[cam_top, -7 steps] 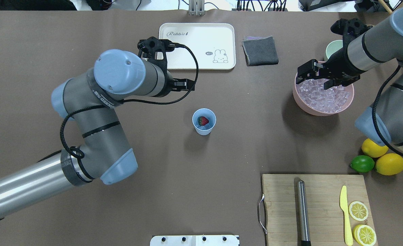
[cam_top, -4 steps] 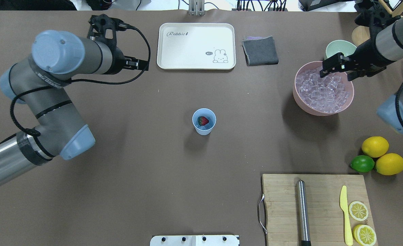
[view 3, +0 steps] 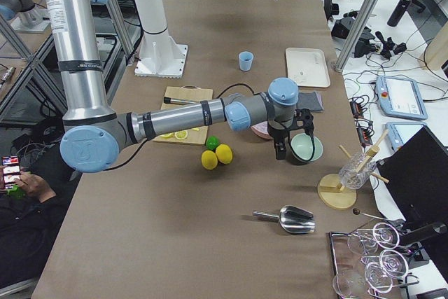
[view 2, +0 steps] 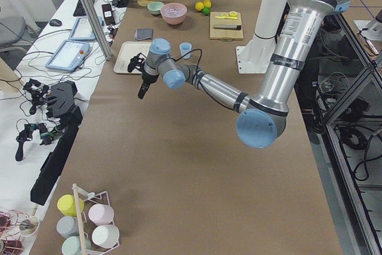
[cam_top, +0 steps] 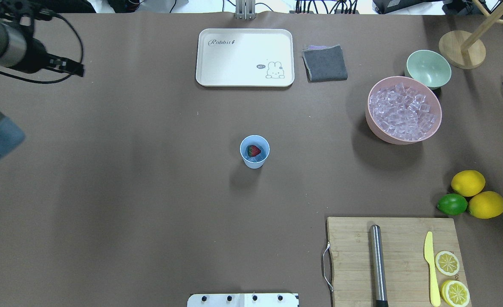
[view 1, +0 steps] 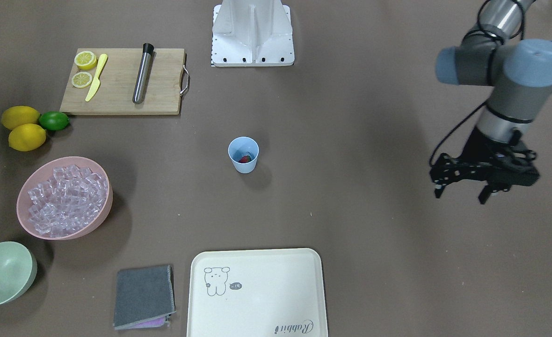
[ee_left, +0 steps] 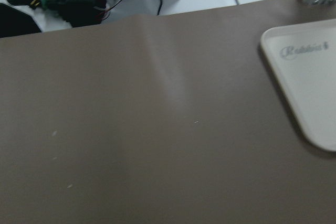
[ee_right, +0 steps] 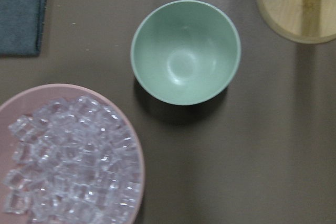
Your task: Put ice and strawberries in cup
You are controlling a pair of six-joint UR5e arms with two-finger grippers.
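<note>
cup light blue | strawberry red | ice clear, glassy | bowl pink | tray at cup's 12 o'clock cream, rabbit line-drawing | cloth grey, seemingly purple beneath | lemons yellow

The small light blue cup stands upright on the bench; a red, green-topped strawberry lies inside it; clear ice cubes heap a pink bowl well right of the cup.

Silver arm tubes, pale blue joint caps, black cable, black left end effector
</note>
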